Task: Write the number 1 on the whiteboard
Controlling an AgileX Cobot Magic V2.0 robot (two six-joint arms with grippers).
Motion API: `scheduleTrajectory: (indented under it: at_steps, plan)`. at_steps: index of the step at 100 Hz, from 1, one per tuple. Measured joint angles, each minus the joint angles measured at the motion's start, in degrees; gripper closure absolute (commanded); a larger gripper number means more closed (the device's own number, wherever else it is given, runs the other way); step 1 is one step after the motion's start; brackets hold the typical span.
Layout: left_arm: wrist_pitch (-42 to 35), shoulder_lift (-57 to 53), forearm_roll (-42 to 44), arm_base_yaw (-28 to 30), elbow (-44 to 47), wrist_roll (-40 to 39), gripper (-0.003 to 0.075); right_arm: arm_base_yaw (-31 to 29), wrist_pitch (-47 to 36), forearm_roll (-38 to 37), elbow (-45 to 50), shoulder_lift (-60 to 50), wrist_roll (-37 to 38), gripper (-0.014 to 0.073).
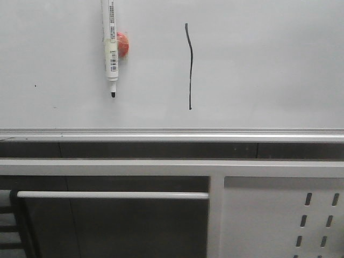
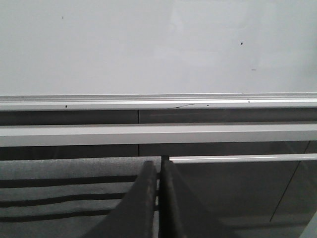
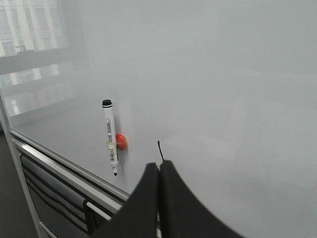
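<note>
Since the number 1 (image 1: 190, 67) already sits mid-whiteboard (image 1: 269, 64) above the bottom rail, marker pen (image 1: 111, 48) clipped beside it, keep left gripper (image 2: 158, 171) and right gripper (image 3: 159, 173) closed, empty, clear.

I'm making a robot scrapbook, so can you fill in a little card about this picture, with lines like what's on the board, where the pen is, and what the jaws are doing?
board: whiteboard, pale and glossy, silver rail along the bottom
drawn: number 1, thin black wavy upright line
pen: marker hanging tip down on a red magnet, left of the 1
left gripper: jaws shut, empty
right gripper: jaws shut, empty
below board: white panel with slots
</note>
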Motion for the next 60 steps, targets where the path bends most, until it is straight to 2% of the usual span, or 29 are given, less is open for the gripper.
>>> scheduleTrajectory:
  at_steps: [60]
  plan:
    - [0.10,0.00,-0.54,0.00,0.00,0.00,0.0738,0.00,-0.28,0.00,0.00,0.00,0.00,0.0665]
